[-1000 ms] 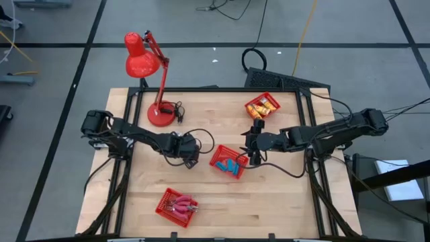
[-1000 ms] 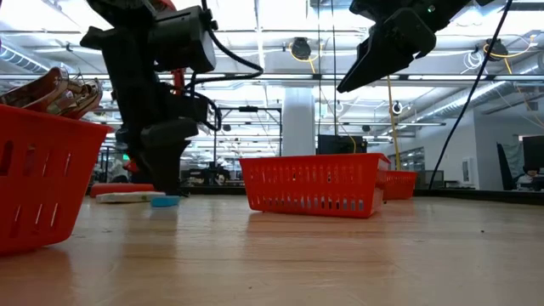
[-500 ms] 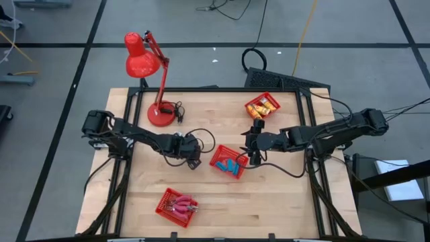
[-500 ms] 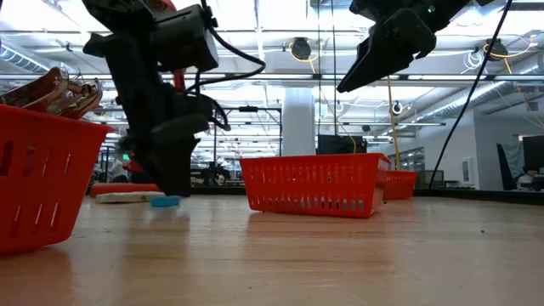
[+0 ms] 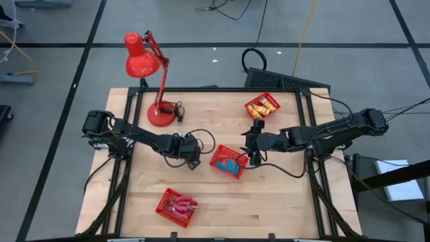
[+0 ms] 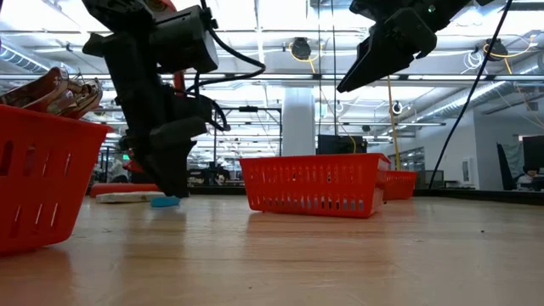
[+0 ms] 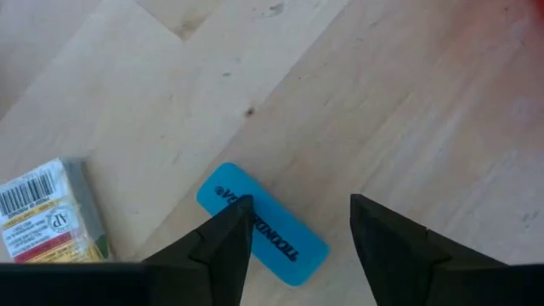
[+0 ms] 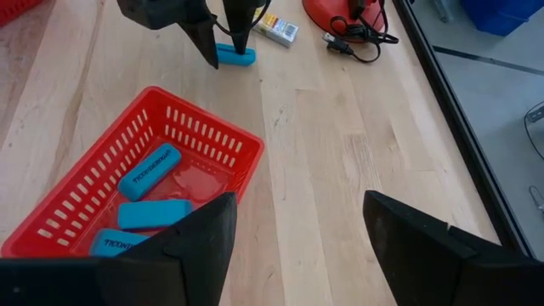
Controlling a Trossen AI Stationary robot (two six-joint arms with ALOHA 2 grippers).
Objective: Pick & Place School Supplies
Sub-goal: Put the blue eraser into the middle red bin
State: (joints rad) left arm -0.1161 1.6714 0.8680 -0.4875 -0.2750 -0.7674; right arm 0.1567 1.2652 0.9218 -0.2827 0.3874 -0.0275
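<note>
1. The left gripper (image 7: 293, 223) has its two dark fingers (image 7: 223, 242) spread apart, low over the wooden table (image 5: 269, 195). One tip overlaps the edge of a loose blue block (image 7: 263, 224) lying flat on the wood; the other tip stands off to the block's far side.
2. In the low view, that gripper (image 6: 170, 189) reaches nearly down to the tabletop, with the blue block (image 6: 165, 201) at its tip.
3. Just beside the block lies a yellow-orange packet (image 7: 53, 214) with a barcode label, flat on the table and apart from the fingers.
4. The right gripper (image 8: 293, 223) hangs with its fingers wide apart and nothing between them, above the middle basket (image 8: 204, 136).
5. That red mesh basket holds three more blue blocks (image 8: 150, 172) lying on its floor.
6. From above, the middle basket (image 5: 218, 156) sits between the two grippers, the left gripper (image 5: 190, 153) on one side and the right gripper (image 5: 253, 152) on the other.
7. A second basket (image 5: 253, 99) near the far right corner holds yellow-orange packets (image 5: 263, 105).
8. A third basket (image 5: 164, 203) near the front edge holds pink-handled tools (image 5: 181, 205).
9. A red desk lamp (image 5: 143, 62) stands at the far left corner.
</note>
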